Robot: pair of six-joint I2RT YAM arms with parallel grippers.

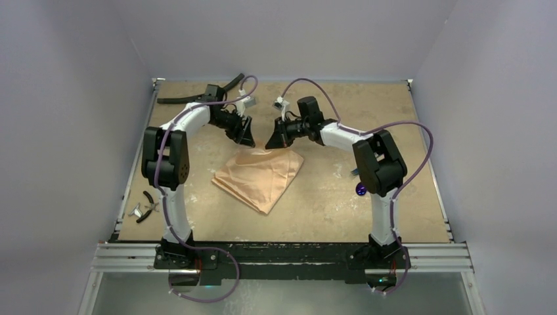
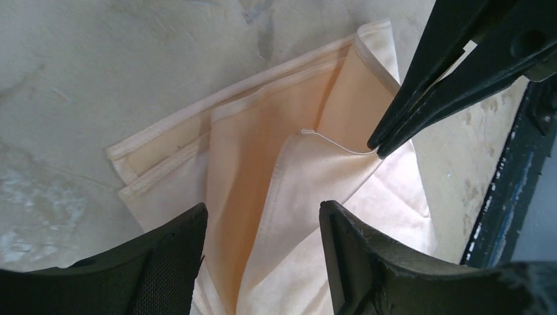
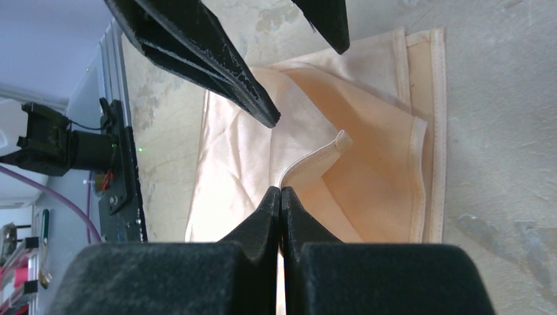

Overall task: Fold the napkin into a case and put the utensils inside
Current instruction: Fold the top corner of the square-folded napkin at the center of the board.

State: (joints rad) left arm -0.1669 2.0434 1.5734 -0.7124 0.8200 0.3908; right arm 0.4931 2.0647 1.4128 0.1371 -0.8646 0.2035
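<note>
The peach-orange napkin (image 1: 259, 176) lies folded in a rough triangle at the table's middle, and also shows in the left wrist view (image 2: 295, 190) and the right wrist view (image 3: 368, 184). My right gripper (image 3: 281, 191) is shut on a raised hem corner of its top layer at the far edge (image 1: 272, 142). My left gripper (image 2: 263, 213) is open and empty, hovering just above the same far edge (image 1: 244, 138), close beside the right one. The dark purple spoon (image 1: 360, 189) lies by the right arm. A bluish sliver that may be the fork (image 1: 354, 173) peeks from behind that arm.
A curved black hose (image 1: 197, 97) lies at the far left corner. A small pliers-like tool (image 1: 146, 207) lies at the near left by the left arm's base. The metal rail (image 1: 282, 256) runs along the near edge.
</note>
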